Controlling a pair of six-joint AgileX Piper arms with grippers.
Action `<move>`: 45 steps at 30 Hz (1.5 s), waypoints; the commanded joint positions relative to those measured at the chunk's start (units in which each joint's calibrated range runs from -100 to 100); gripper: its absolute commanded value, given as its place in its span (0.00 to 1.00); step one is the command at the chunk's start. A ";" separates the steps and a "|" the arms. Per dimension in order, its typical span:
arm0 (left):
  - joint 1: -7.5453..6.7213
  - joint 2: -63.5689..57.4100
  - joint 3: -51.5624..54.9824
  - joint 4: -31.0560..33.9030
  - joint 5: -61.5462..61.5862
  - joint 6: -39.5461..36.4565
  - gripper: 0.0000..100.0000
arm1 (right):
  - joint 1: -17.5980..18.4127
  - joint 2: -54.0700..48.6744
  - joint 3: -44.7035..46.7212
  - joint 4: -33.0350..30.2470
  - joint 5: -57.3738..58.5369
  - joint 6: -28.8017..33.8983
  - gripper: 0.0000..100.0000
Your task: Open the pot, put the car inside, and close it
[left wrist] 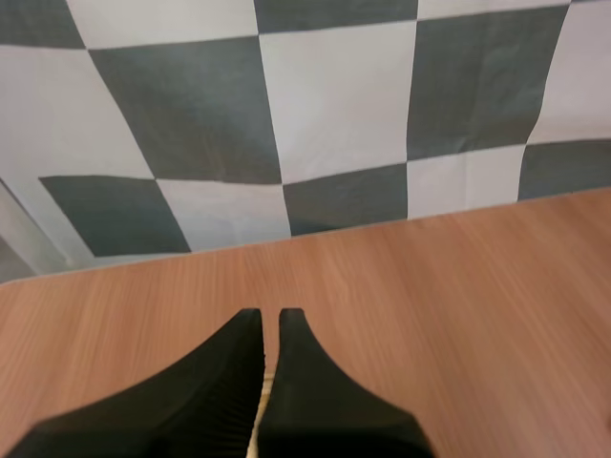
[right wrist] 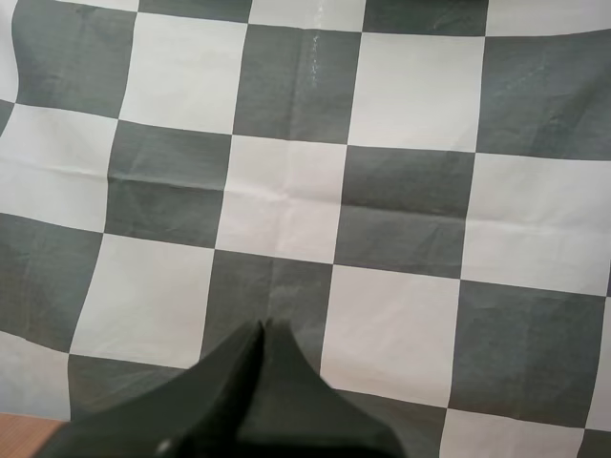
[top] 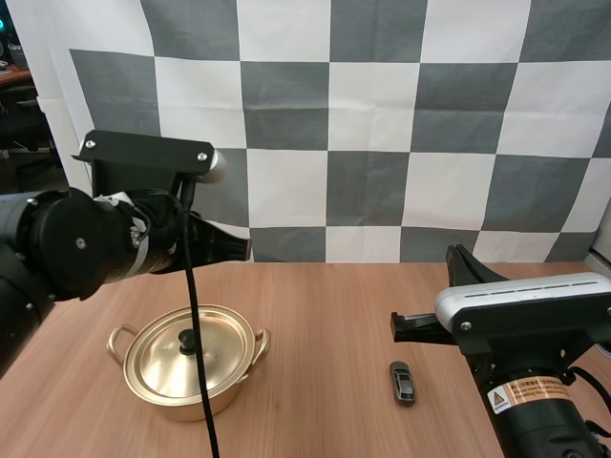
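Nearest the lens in the high view are the two arms: the left arm's dark body at the table's left edge and the right arm's white-capped body at the lower right.

Pot (top: 191, 382): gold-coloured metal, with two loop handles. It stands upright on the left half of the table (top: 325, 305), below and in front of the left arm. Its lid (top: 158, 361) sits flat on the rim and has a small dark knob (top: 187, 343) at its middle.

Car (top: 402, 382): small, dark and grey. It lies on the bare wood right of centre, well apart from the pot and just beside the right arm's body.

Left gripper (top: 241, 250): raised above the table behind the pot and touching nothing. In the left wrist view (left wrist: 270, 313) the two black fingers lie closed, with only a hairline slit between them and nothing pinched. They point over bare tabletop (left wrist: 430, 286).

Right gripper (top: 395, 327): held above the table behind the car and clear of it. In the right wrist view (right wrist: 264, 326) its fingers meet as one dark wedge, closed and empty.

Surface: warm brown wood grain, smooth and matt, carrying the pot and the car.

Room: a dim strip (top: 17, 114) shows past the table's far left, its contents too dark to identify.
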State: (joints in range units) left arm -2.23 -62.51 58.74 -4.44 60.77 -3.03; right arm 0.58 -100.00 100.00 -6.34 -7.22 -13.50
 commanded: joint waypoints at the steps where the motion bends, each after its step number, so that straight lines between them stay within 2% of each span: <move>1: 0.03 0.10 -0.02 3.15 39.23 -2.86 0.14 | 0.01 0.00 0.00 0.02 0.10 0.00 0.00; 5: 0.03 0.10 -0.18 5.59 39.23 -2.97 0.14 | 0.01 0.00 0.00 0.02 0.27 0.00 0.00; 16: 0.03 0.10 -0.89 5.16 39.23 4.26 0.16 | 0.01 0.00 0.00 0.02 1.30 0.00 0.00; 19: 0.03 0.10 -2.20 5.83 39.23 6.85 0.37 | 0.01 0.00 0.00 0.02 1.30 0.00 0.00; 23: 0.03 0.10 -4.00 4.91 39.23 11.22 0.85 | 0.01 0.00 0.00 0.02 1.30 0.00 0.00; 24: 0.03 0.10 -4.26 4.44 39.23 11.56 0.95 | 0.01 0.00 0.00 0.02 1.30 0.00 0.00; 25: 0.03 0.10 -4.60 4.44 39.23 11.46 1.00 | 0.01 0.00 0.00 0.02 1.30 0.00 0.00; 39: 0.03 0.10 -4.75 5.52 36.94 2.80 1.00 | 0.01 0.00 0.00 0.02 1.30 0.00 0.00; 45: 0.03 2.36 -4.75 5.52 35.95 1.34 1.00 | 0.01 0.00 0.00 0.02 1.30 0.00 0.00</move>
State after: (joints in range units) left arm -2.23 -60.84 53.97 1.07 96.70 -1.70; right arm 0.58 -100.00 100.00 -6.34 -5.95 -13.50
